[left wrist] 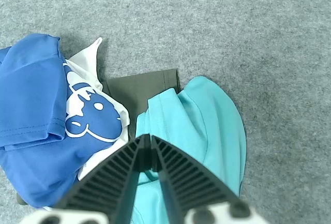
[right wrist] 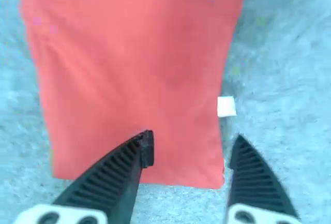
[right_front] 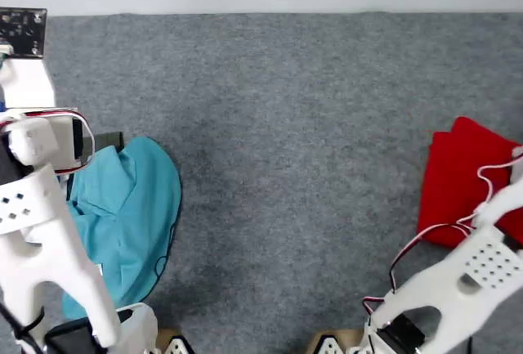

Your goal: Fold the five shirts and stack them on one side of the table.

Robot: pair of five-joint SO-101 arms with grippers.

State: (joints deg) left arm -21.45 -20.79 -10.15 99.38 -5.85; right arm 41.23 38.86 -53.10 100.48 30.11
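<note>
A folded red shirt (right_front: 458, 178) lies at the table's right edge. In the right wrist view my right gripper (right wrist: 194, 144) hangs open just above the red shirt (right wrist: 129, 63), one finger over the cloth and the other beside its edge, near a small white tag (right wrist: 225, 106). A teal shirt (right_front: 131, 207) lies crumpled at the left. In the left wrist view my left gripper (left wrist: 150, 140) is shut, with its tips over the teal shirt (left wrist: 207, 125). Beside it a blue shirt (left wrist: 31, 105), a white shirt with a blue print (left wrist: 90, 113) and a dark olive shirt (left wrist: 139, 87) lie in a pile.
Grey felt (right_front: 302, 150) covers the table, bare across the middle and the back. The left arm's white body (right_front: 41, 231) hides part of the pile. The right arm (right_front: 466, 280) stands at the front right, and its cables run across the red shirt's corner.
</note>
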